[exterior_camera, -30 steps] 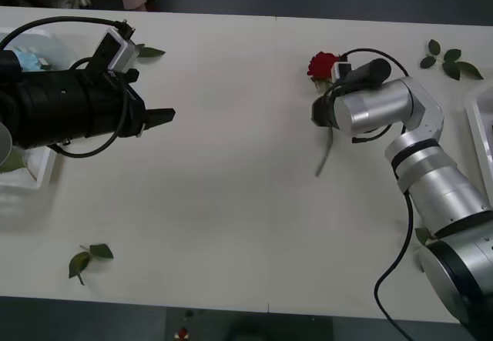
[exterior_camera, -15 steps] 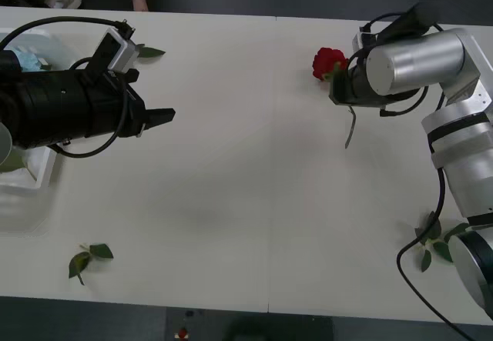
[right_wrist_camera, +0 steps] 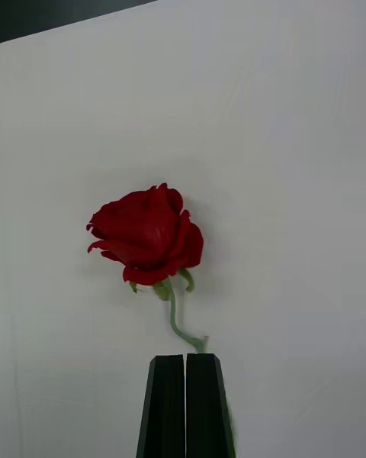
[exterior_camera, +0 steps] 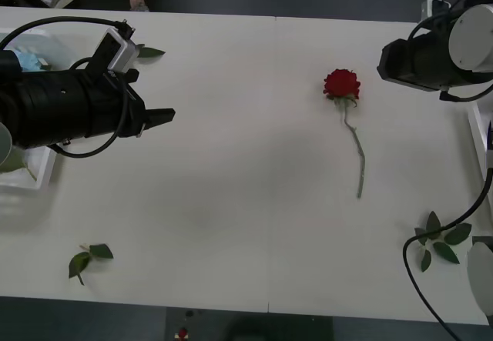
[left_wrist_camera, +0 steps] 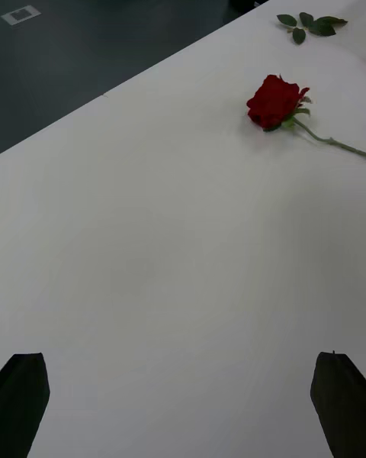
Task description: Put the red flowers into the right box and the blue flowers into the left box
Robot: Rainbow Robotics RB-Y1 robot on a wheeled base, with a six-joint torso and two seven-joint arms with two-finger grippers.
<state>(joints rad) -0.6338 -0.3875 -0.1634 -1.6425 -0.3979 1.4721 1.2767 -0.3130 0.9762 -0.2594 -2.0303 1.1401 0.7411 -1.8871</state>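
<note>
One of the red flowers, a rose [exterior_camera: 341, 84], lies flat on the white table right of centre, its stem running toward the front edge. My right gripper [exterior_camera: 383, 64] hovers to the right of the bloom, apart from it. Its black fingers [right_wrist_camera: 185, 404] are pressed together with nothing between them, and the rose [right_wrist_camera: 149, 233] lies just beyond their tips. My left gripper [exterior_camera: 166, 115] hangs open over the table's left side, with the rose [left_wrist_camera: 276, 101] far off. A pale-blue flower head [exterior_camera: 27, 60] shows in the left box [exterior_camera: 40, 173]. The right box [exterior_camera: 476, 125] shows by its edge.
Loose green leaf sprigs lie near the front left [exterior_camera: 88, 258], at the front right [exterior_camera: 441, 245] and at the back left [exterior_camera: 150, 51]. Another sprig [left_wrist_camera: 309, 24] lies beyond the rose. A black cable [exterior_camera: 416, 279] hangs at the right.
The right arm has swung right and toward the back. The rose it was carrying has come free and now lies on the table. The left arm has not moved.
</note>
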